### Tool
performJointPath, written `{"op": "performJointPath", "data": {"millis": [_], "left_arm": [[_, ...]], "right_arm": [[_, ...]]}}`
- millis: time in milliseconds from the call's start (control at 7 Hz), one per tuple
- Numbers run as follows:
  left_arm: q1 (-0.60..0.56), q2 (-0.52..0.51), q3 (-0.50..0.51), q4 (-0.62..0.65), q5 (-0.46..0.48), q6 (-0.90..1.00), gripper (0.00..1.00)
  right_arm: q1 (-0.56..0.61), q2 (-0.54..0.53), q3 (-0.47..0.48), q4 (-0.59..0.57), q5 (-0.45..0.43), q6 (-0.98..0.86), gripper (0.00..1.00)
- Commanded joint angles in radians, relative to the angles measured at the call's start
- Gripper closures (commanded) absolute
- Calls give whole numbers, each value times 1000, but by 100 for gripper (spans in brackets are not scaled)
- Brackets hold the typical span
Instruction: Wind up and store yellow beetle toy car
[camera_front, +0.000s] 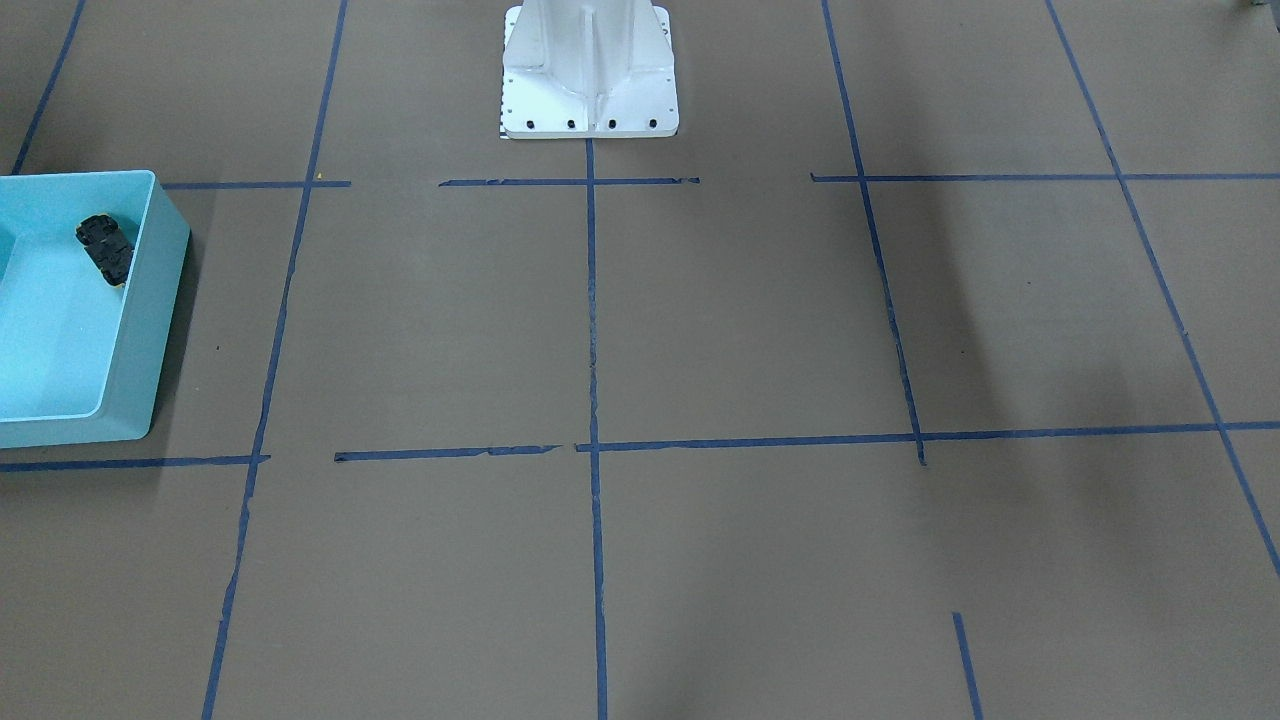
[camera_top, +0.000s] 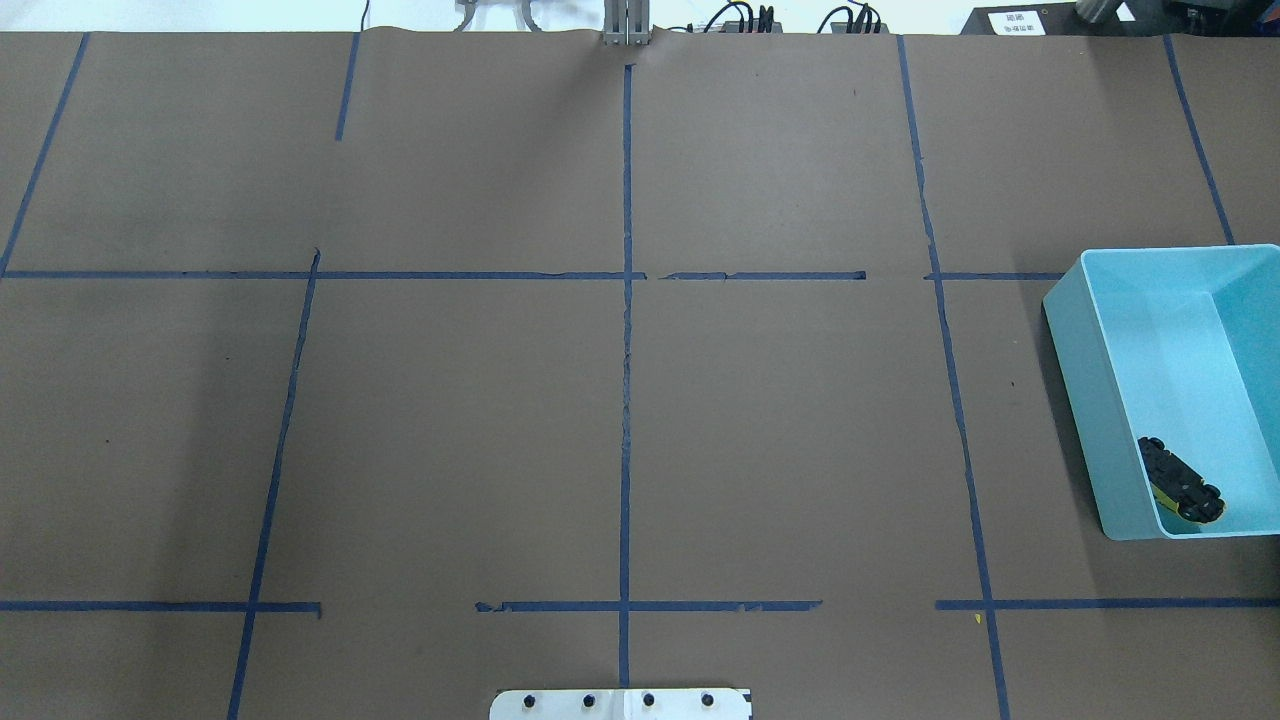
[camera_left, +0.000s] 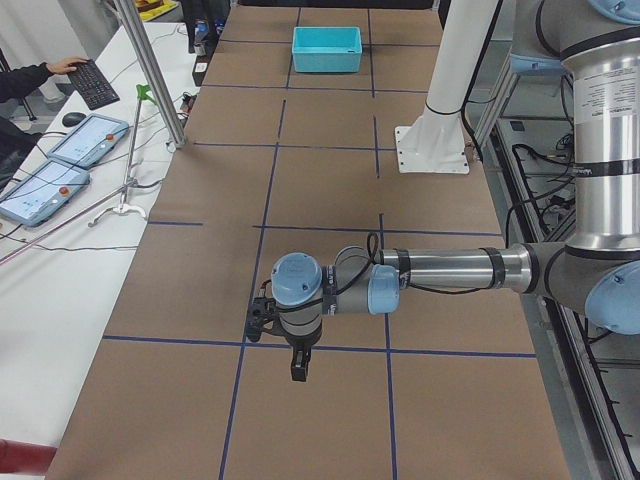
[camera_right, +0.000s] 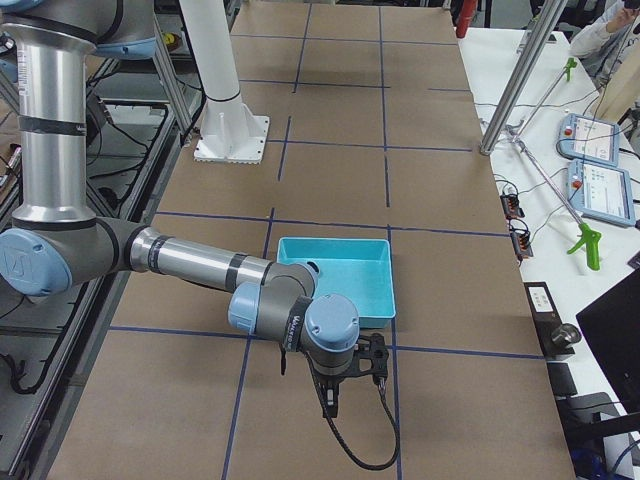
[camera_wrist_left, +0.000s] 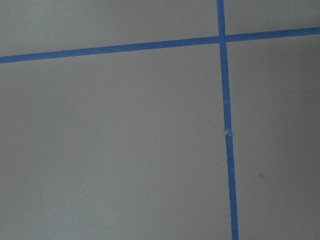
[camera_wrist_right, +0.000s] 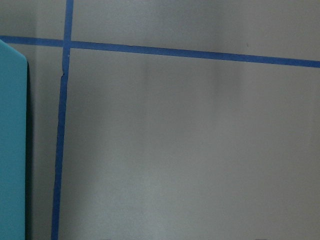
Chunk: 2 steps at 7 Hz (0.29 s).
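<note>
Lying in bin (camera_top: 1090, 400), car (camera_top: 1180, 482) eludes both wrist views.

No legible text, brand or number in any view, except the brand "Universal Robots" on the arms. The white label (camera_top: 1013, 20) beyond the table's far edge bears dark characters too small to read, and the operators' touchscreen pendants (camera_right: 590, 138) are likewise illegible

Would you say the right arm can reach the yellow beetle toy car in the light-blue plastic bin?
Probably yes. The yellow beetle toy car lies underside-up, uncovered, in a corner of the open light-blue plastic bin, and the right gripper hangs beside that bin; the close walls may hamper a grasp.
</note>
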Motion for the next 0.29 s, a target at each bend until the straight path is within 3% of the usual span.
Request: {"op": "performJointPath", "data": {"millis": [0, 143], "left_arm": [[1, 0, -1, 0, 0, 0, 1], [0, 0, 1, 0, 2, 0, 1]], "right_arm": [[9, -4, 1, 0, 0, 0, 0], [12, -7, 6, 0, 0, 0, 0]]}}
